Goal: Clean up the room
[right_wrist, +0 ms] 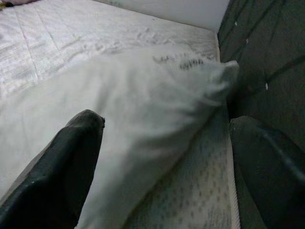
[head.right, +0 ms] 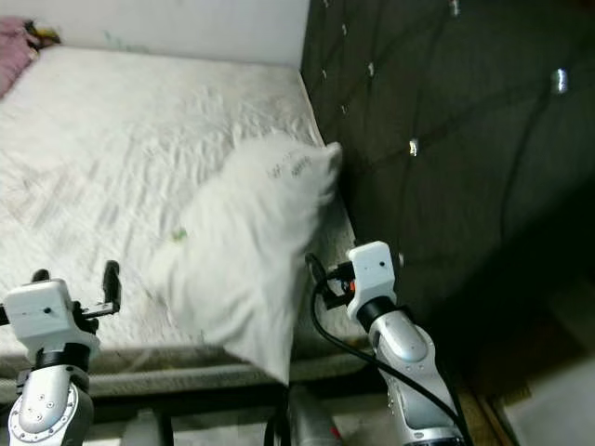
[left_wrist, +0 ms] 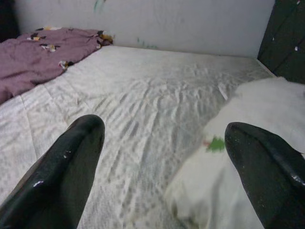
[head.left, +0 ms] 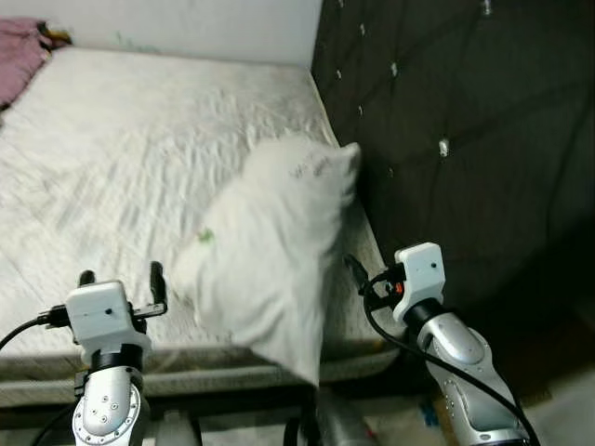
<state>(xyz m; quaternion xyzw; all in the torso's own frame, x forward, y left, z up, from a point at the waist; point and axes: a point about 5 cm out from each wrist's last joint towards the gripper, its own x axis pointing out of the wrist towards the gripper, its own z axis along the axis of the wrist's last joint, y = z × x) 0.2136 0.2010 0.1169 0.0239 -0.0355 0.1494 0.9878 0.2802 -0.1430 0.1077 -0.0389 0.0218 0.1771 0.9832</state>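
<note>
White pillow (head.left: 270,246) sits centre frame on the mattress (head.left: 112,158), at its near right corner beside the dark tufted headboard (head.left: 465,111). Long axis runs from lower centre up toward the headboard corner; bottom corner overhangs the mattress edge. Right gripper (right_wrist: 162,162) is nearer: pillow lies dead ahead between its 2 fingers, jaws wide open, holding nothing, contact unclear. Left gripper (left_wrist: 164,167) also wide open and empty, pillow off to its right side. Purple blanket (left_wrist: 33,57) upper left, well apart.
</note>
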